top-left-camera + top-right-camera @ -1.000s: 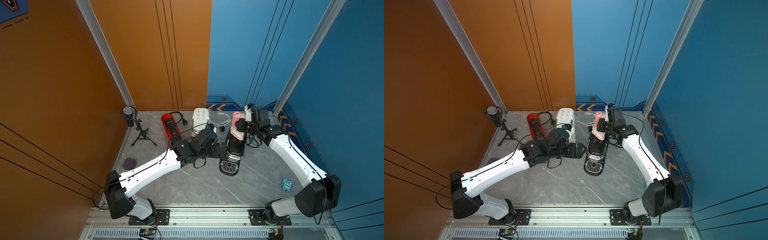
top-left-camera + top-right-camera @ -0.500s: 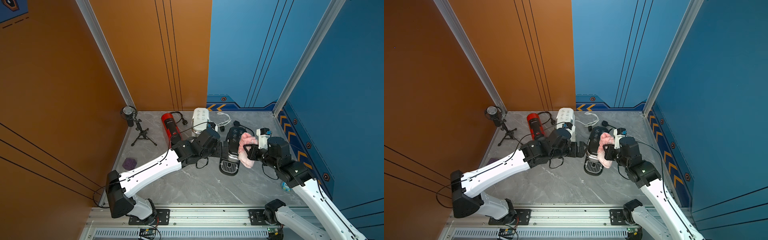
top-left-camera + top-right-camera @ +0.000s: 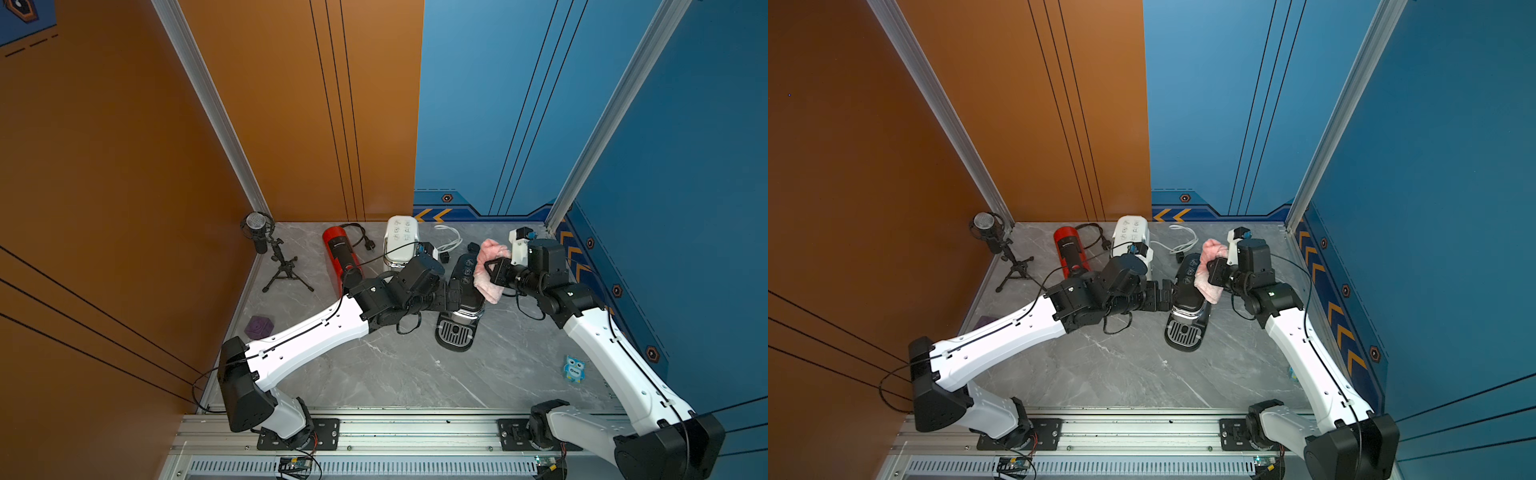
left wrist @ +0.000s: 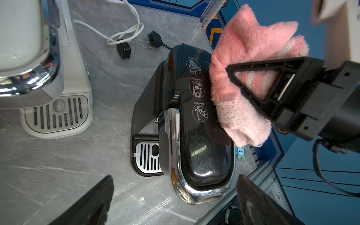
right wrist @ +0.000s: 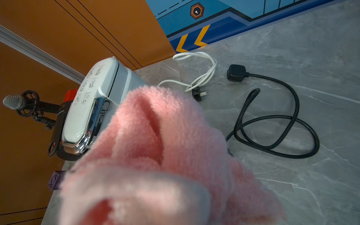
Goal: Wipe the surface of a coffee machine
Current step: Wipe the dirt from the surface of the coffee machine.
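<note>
A black coffee machine [image 3: 464, 286] [image 3: 1187, 291] [image 4: 194, 120] stands mid-table, its drip tray toward the front. A pink cloth [image 3: 490, 266] [image 3: 1209, 266] [image 4: 243, 81] [image 5: 155, 152] lies against the right side of its top. My right gripper [image 3: 493, 271] [image 3: 1216, 272] is shut on that cloth, which fills the right wrist view and hides the jaws there. My left gripper [image 3: 452, 296] [image 3: 1168, 294] [image 4: 175, 177] stands open at the machine's left side. Its fingertips [image 4: 108, 187] sit wide apart, with the machine's chrome front end just ahead of them.
A white coffee machine [image 3: 401, 239] and a red cylindrical machine [image 3: 340, 257] stand behind my left arm. A microphone on a tripod [image 3: 259, 226] is at the back left, a purple block [image 3: 258, 327] at the left edge, a blue owl card [image 3: 574, 368] at the right. White cable [image 5: 198, 78] and black cable [image 5: 272, 126] lie behind.
My right arm drew the cloth forward along the black machine's right side, then swung back, so the cloth is again at the top's right edge. The left arm has stayed put.
</note>
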Tool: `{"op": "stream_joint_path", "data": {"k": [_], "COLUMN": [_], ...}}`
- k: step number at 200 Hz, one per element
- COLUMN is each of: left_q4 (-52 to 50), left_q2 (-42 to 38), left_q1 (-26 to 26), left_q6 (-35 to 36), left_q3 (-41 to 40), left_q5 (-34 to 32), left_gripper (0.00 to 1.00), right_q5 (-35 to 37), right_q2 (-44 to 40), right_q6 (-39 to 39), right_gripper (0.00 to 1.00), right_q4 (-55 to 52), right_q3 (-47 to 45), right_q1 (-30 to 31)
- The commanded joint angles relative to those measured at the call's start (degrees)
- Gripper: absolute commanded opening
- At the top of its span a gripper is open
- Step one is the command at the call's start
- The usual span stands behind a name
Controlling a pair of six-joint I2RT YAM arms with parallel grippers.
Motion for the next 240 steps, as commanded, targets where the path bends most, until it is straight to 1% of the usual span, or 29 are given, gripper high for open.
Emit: {"op": "stream_joint_path", "data": {"k": [1,10,24,40,51,65,84,99,113,137,159,194,212,223,240], "left_q4": [-0.06,-0.2,-0.21,-0.27,-0.29,-0.25,-0.2,-0.2,-0.21,-0.22,-0.2,-0.1,-0.2,-0.1,-0.1], "left_q2": [1.06,2.52,4.77,7.37,9.02,10.83,12.58,13.92,14.94,15.19,15.06,14.75,15.33,15.2,15.23], "left_q1": [-0.21,-0.07,0.19,0.99,1.84,3.13,4.52,5.37,6.09,6.95,7.19,6.6,6.66,6.87,6.96], "left_q6": [0.27,1.54,3.64,6.85,8.11,9.09,10.83,12.24,13.26,14.89,15.15,13.72,11.81,10.52,9.67], "left_q3": [1.2,3.16,6.33,9.44,10.43,10.55,10.72,11.23,11.47,11.26,9.79,6.41,6.29,5.95,5.67], "left_q5": [-2.13,-1.55,-0.68,0.21,1.66,3.02,2.84,3.42,5.34,7.6,9.71,10.59,13.17,14.58,15.23], "left_gripper": [0.99,0.99,0.99,0.99,0.99,0.98,0.97,0.97,0.97,0.97,0.96,0.96,0.93,0.93,0.92], "right_q5": [-4.13,-6.2,-11.74,-18.51,-18.93,-19.82,-23.16,-25.41,-25.01,-22.78,-22.78,-22.42,-25.3,-26.03,-24.85], "right_q2": [-3.0,-3.87,-5.95,-9.23,-11.08,-11.16,-10.83,-9.78,-9.63,-9.49,-6.9,-3.53,-0.97,0.59,1.81], "right_q6": [2.14,2.33,3.34,7.04,8.77,10.77,13.92,14.4,15.18,14.87,15.15,15.85,19.07,20.28,19.96], "right_gripper": [0.0,0.0,0.0,0.0,0.0,0.0,0.0,0.0,0.0,0.0,0.0,0.0,0.0,0.0,0.0], "right_q4": [-5.69,-6.05,-5.55,-1.02,1.43,2.83,10.76,15.05,18.73,21.24,23.65,27.53,31.8,33.52,35.38], "right_q3": [-1.23,-1.16,-1.79,-4.55,-6.6,-8.07,-12.75,-15.3,-17.67,-20.19,-21.22,-24.81,-27.06,-28.0,-30.1], "right_q1": [-4.08,-5.77,-9.45,-12.69,-13.28,-13.74,-14.09,-14.23,-14.52,-15.15,-15.39,-15.7,-16.47,-15.82,-14.32]}}
